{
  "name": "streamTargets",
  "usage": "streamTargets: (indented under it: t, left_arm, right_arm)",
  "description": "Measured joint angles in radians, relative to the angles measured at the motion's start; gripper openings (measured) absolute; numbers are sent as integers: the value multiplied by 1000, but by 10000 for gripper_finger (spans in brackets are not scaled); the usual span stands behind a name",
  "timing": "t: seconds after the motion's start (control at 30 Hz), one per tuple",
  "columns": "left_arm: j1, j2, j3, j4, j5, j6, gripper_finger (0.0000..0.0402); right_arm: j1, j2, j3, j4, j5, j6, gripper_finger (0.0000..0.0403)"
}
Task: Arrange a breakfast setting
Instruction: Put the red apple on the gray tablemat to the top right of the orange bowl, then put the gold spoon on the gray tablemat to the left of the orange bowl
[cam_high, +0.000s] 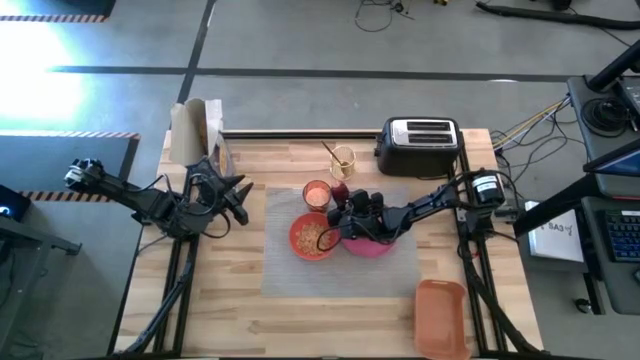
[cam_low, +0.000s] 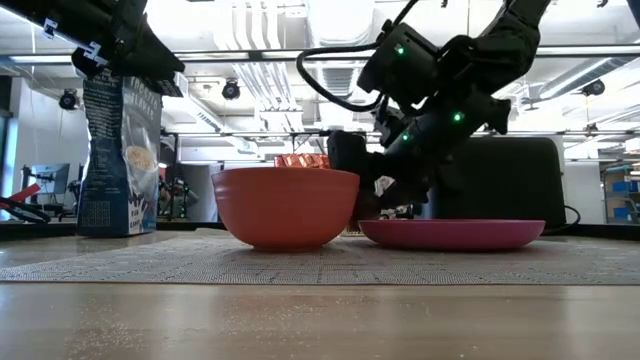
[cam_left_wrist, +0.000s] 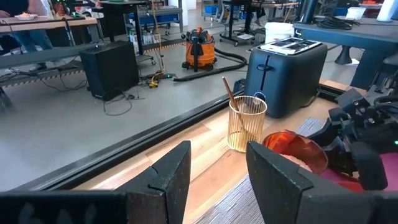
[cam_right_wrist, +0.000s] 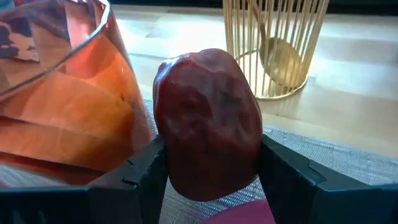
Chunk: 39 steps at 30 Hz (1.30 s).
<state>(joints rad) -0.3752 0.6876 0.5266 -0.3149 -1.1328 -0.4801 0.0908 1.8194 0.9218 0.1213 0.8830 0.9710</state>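
My right gripper (cam_high: 343, 198) is shut on the small dark red fruit (cam_right_wrist: 208, 124), low over the grey mat between the orange cup (cam_high: 317, 194) and the pink plate (cam_high: 372, 245). The orange-red bowl (cam_high: 313, 237), with cereal in it, stands on the mat left of the plate. The gold spoon (cam_right_wrist: 283, 59) stands in a gold wire holder (cam_high: 342, 158) behind the cup. My left gripper (cam_left_wrist: 217, 180) is open and empty over the table's left part (cam_high: 238, 200). No toast slice shows. My right gripper pinches the fruit's two opposite sides (cam_right_wrist: 163, 146) between its two fingers (cam_right_wrist: 140, 177). The fingers come about level from the table's right and near side. The fruit stands upright between them, next to the cup's wall; whether its underside touches the mat I cannot tell.
A black-and-silver toaster (cam_high: 420, 145) stands at the far right of the table. A cereal bag (cam_high: 195, 130) stands at the far left. An orange rectangular tray (cam_high: 440, 315) lies at the near right. Bare wood shows along the near edge.
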Motion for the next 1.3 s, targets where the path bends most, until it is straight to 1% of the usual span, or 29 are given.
streamTargets:
  t: [0.07, 0.17, 0.33, 0.47, 0.57, 0.8, 0.9, 1.0, 1.13, 1.2, 1.3]
  left_arm:
    - [0, 0, 0, 0, 0, 0, 139]
    - [0, 0, 0, 0, 0, 0, 139]
    - [0, 0, 0, 0, 0, 0, 139]
    - [0, 0, 0, 0, 0, 0, 139]
    - [0, 0, 0, 0, 0, 0, 139]
    - [0, 0, 0, 0, 49, 0, 139]
    - [0, 1, 0, 0, 51, 0, 139]
    - [0, 4, 0, 1, 52, 0, 139]
    - [0, 7, 0, 4, 52, 0, 139]
    - [0, 8, 0, 4, 52, 0, 139]
    - [0, 8, 0, 5, 51, 0, 139]
  right_arm:
    - [0, 0, 0, 0, -23, 1, 205]
    - [0, 0, 0, 1, -84, -2, 214]
    - [0, -13, 1, -4, -172, -30, 243]
    - [0, -42, 0, -24, -192, -61, 264]
    - [-1, -87, 0, -76, -190, -71, 272]
    - [-4, -233, 0, -280, -185, -104, 274]
    - [-5, -302, 0, -311, -184, -166, 274]
    - [-15, -370, 0, -295, -186, -262, 274]
    - [-56, -440, 0, -288, -191, -337, 269]
    - [-90, -458, 0, -276, -235, -352, 264]
    - [-151, -469, 0, -243, -345, -385, 257]
